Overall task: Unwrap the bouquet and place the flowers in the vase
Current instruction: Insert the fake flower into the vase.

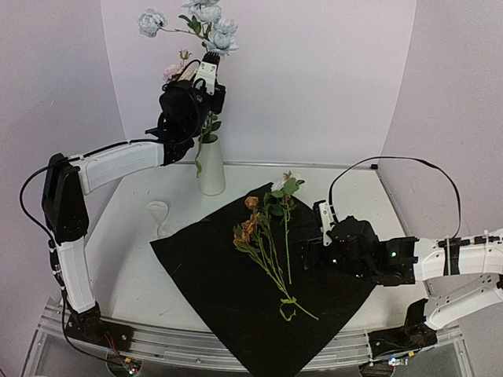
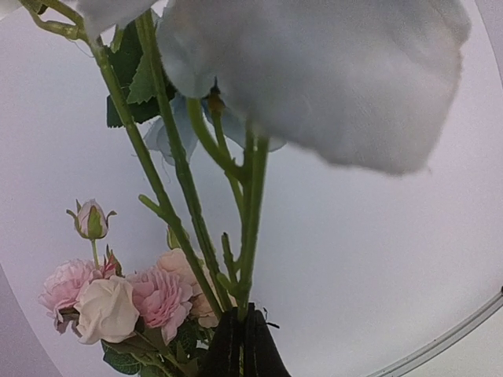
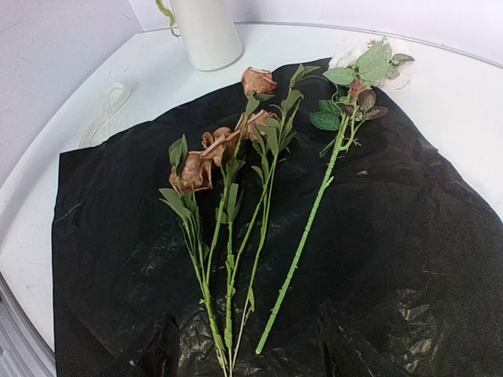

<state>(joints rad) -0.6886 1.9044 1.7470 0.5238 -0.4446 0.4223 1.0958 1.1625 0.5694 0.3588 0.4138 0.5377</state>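
blue flowers upright (blooms up) above vase, left jaws pinching stems, right jaws parted, empty

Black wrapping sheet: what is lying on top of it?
Rust-bloomed stems and one white-bloomed stem lie on the sheet. What lies beneath it is hidden.

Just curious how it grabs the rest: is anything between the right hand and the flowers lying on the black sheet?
Nothing visible does. The right hand is open beside the flowers, with only bare black sheet between them.
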